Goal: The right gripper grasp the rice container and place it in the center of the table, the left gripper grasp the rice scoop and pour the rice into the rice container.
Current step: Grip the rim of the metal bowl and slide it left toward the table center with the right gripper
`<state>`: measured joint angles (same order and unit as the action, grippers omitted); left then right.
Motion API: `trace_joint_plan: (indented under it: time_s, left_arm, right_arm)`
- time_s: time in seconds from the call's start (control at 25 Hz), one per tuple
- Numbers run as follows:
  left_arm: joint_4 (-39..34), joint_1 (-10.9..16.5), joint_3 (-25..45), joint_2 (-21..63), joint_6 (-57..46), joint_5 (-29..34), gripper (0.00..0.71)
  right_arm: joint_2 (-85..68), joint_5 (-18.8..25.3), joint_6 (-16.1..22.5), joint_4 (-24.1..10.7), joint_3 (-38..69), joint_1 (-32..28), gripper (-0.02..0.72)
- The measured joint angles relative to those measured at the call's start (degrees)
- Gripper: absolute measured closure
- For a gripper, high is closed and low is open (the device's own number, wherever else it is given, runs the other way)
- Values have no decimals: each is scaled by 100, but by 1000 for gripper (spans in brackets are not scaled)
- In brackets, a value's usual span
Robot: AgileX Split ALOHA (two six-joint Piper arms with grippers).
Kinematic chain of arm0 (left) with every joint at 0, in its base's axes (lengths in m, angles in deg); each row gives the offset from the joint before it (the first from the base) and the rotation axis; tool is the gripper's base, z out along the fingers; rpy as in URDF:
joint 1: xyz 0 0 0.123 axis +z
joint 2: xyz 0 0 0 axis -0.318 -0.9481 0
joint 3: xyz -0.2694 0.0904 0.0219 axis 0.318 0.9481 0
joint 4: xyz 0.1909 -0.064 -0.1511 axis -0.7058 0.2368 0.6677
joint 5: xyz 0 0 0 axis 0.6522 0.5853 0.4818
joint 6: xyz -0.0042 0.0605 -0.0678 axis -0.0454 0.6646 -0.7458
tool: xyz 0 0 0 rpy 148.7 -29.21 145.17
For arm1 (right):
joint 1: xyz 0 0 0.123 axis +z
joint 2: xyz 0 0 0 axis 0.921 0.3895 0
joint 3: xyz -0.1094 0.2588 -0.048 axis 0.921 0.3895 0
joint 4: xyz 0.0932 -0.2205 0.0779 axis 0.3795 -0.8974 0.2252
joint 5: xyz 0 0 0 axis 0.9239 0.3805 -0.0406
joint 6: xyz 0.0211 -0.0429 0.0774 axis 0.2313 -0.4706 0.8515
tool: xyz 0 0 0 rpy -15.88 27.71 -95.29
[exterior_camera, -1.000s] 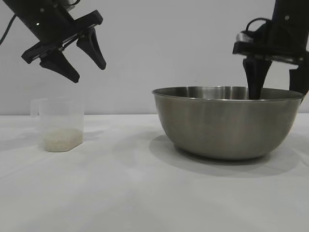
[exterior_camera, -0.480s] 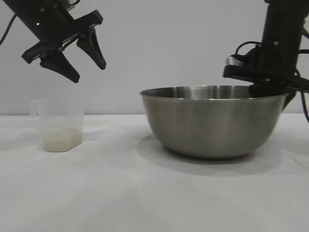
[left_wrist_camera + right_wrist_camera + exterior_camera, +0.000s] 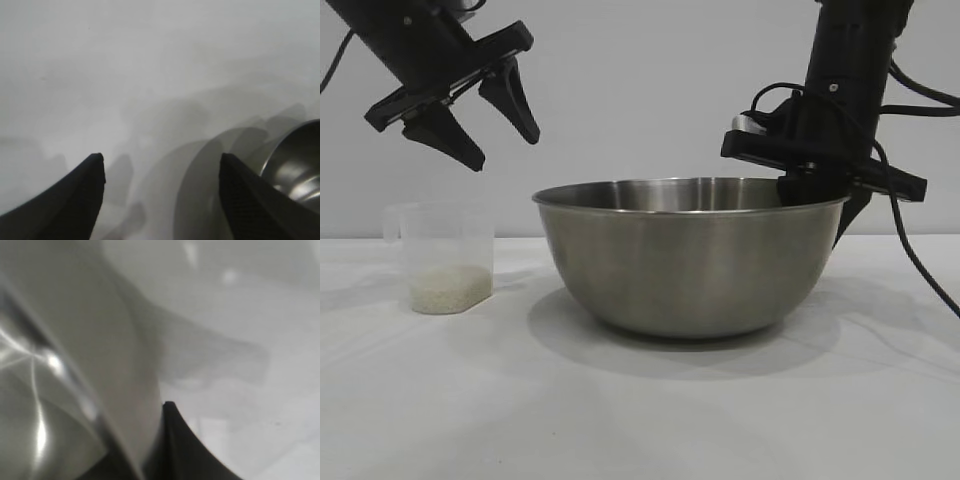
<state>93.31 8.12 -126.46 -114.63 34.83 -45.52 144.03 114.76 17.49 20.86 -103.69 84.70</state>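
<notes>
The rice container [image 3: 685, 260], a large steel bowl, stands near the middle of the white table [image 3: 620, 410]. My right gripper [image 3: 820, 195] is shut on its right rim, one finger inside and one outside. In the right wrist view the bowl wall [image 3: 90, 365] sits against one black finger [image 3: 172, 445]. The rice scoop [image 3: 445, 257], a frosted plastic cup with rice [image 3: 448, 290] in its bottom, stands at the left. My left gripper [image 3: 502, 146] hangs open in the air above the cup. In the left wrist view its fingertips [image 3: 95, 172] are wide apart, with the bowl's edge [image 3: 295, 165] beside them.
A black cable [image 3: 920, 265] from the right arm hangs down to the table at the right. A plain grey wall [image 3: 650, 90] stands behind the table.
My right gripper has dragged the bowl to the left, from the table's right side to near its middle. The left gripper and the cup have not moved.
</notes>
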Motion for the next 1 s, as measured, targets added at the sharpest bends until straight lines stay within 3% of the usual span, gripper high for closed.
trace_joint_plan:
  time_s: [0.2, 0.32, 0.64, 1.0]
  left_arm:
    - [0, 0, 0, 0, 0, 0, 284]
    - [0, 0, 0, 0, 0, 0, 284]
    - [0, 0, 0, 0, 0, 0, 284]
    - [0, 0, 0, 0, 0, 0, 284]
  right_arm:
    - [-62, -48, 0, -26, -27, 0, 321]
    - [-126, 11, 0, -296, -251, 0, 218]
    - [-678, 61, 46, -1302, -741, -36, 206]
    - [-1757, 123, 180, -1480, -587, -537, 206]
